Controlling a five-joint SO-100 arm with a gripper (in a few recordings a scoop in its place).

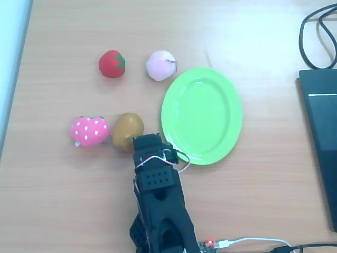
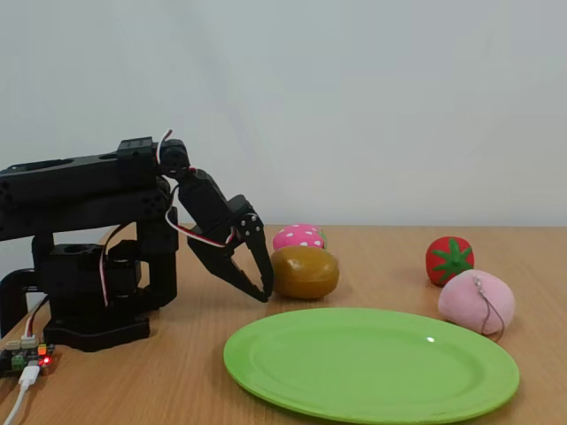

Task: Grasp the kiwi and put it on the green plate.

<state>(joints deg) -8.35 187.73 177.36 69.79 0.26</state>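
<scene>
Risk: gripper (image 2: 257,282) sits low just beside kiwi (image 2: 305,272), jaws shut, holding nothing; opening from here could nudge the fruit into the pink strawberry (image 1: 89,130) touching it, or let it roll. Kiwi: smooth, egg-shaped, golden-brown, on table betw. strawberry & green plate (image 1: 202,116), near plate rim.
</scene>
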